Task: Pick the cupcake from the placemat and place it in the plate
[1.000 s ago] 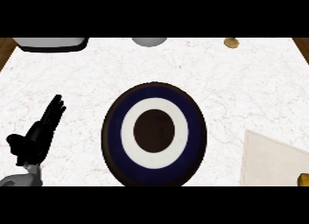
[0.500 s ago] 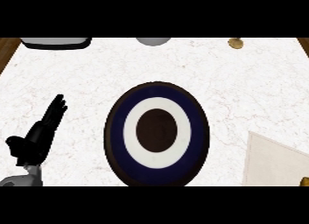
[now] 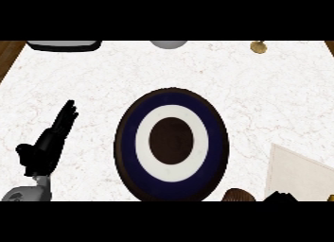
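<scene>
No brand, label or writing can be read on anything here. The plate (image 3: 171, 145) lies in the middle of the white marbled counter (image 3: 127, 75): a dark navy rim, a white ring inside it and a dark brown centre, with nothing resting on it. The left hand (image 3: 49, 142) shows at the lower left of the view, open, its black fingers straight and together, pointing up and slightly right; it is resting well to the left of the plate and touches nothing, and its grey forearm is cut by the lower edge. The cream placemat (image 3: 302, 177) enters at the lower right, only its upper left corner showing, just beside the plate's rim. At the lower edge, between plate and placemat, a brown rounded shape with fine ribs peeks up: this seems to be the cupcake (image 3: 238, 195), mostly cut off, so whether it sits on the mat or on the counter cannot be told. Just right of it a small black tip, probably the right hand (image 3: 281, 196), barely shows; whether it is open, closed or holding anything cannot be told. Along the far edge three things are cut off: a light grey tray-like object (image 3: 63, 45), a grey rounded object (image 3: 169, 44) and a small golden-brown item (image 3: 259, 46).
</scene>
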